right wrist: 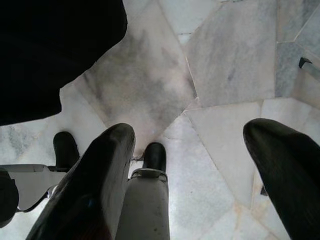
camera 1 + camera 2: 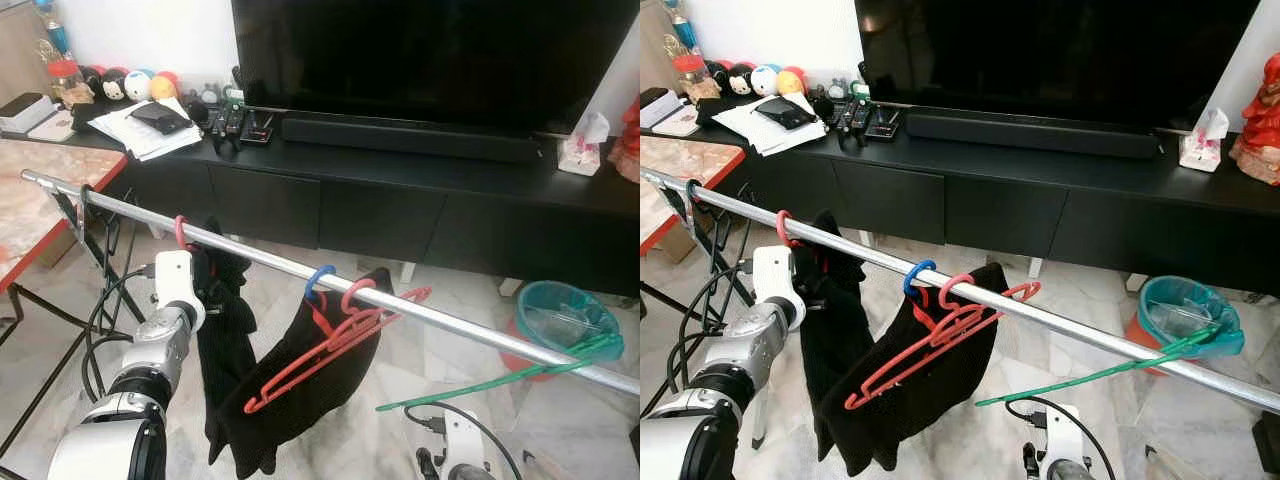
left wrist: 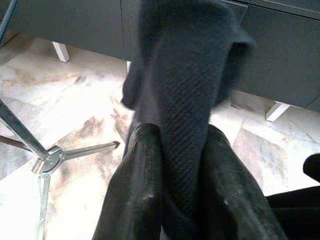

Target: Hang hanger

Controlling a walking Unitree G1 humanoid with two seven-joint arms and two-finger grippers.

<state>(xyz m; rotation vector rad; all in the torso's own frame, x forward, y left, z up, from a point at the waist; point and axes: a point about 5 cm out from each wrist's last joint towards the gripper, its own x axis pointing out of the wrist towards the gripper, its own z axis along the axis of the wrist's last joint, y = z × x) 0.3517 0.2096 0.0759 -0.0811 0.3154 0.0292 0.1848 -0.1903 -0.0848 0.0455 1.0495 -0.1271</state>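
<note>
Left gripper [image 3: 175, 200] clamped on black garment [image 2: 225, 330] hanging from red hanger hook [image 2: 182, 232] on silver rail [image 2: 260, 256], just below rail's left stretch. Rail runs left-high to right-low; hook sits directly above gripper, so left arm is nearer. Right gripper [image 1: 200, 165] low, fingers apart, pointing at marble floor [image 1: 225, 60].
</note>
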